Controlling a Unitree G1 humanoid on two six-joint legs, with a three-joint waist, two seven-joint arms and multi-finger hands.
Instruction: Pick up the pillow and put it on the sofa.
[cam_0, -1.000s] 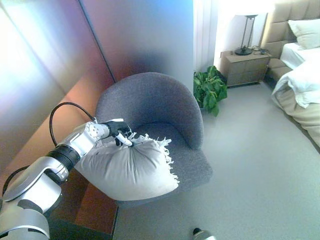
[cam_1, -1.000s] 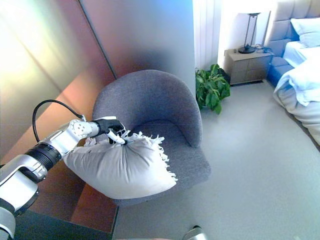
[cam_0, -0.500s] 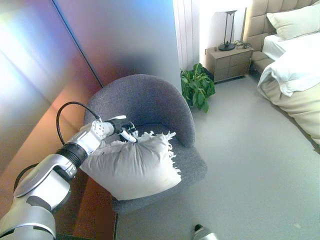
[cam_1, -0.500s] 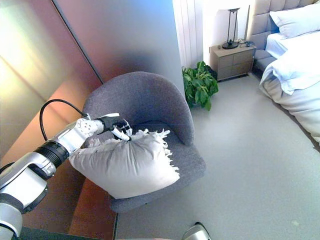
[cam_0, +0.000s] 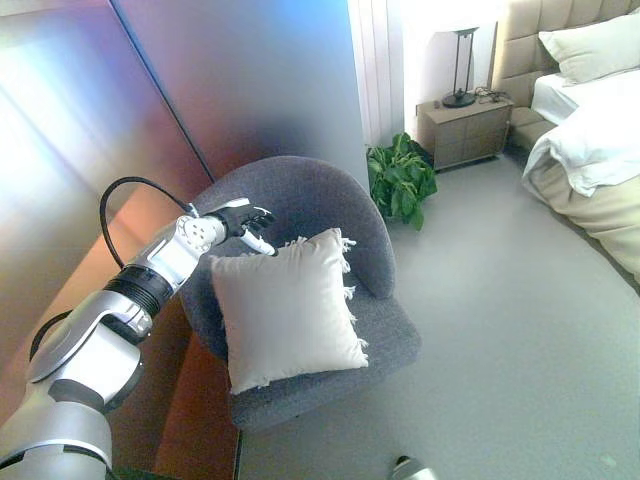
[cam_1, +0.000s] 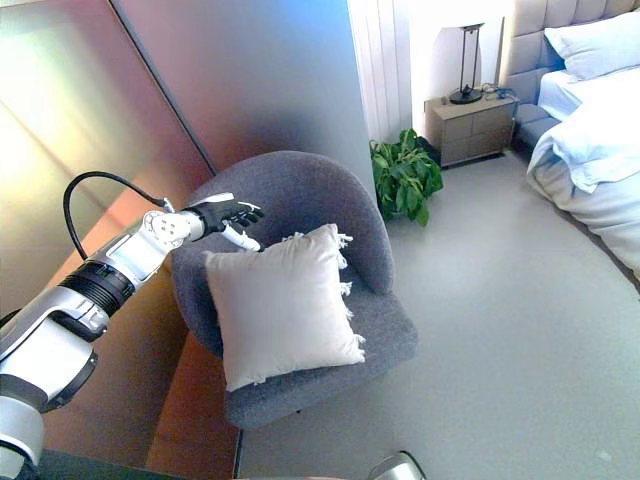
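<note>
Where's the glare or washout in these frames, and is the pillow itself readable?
Left eye view: the wall above the bedside lamp is blown out white. Right eye view: the same washout above the lamp; the bedding reads bright but keeps its folds. Both views: the pillow on the grey armchair is evenly lit, fringe visible, and the left hand is open above its corner.

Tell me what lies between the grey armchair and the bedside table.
A green potted plant on the floor, between armchair and bedside table; both eye views show it.

Pillow (cam_0: 288, 308) fills sofa (cam_0: 310, 205) seat; curved backrest hems left hand (cam_0: 247, 222).
</note>
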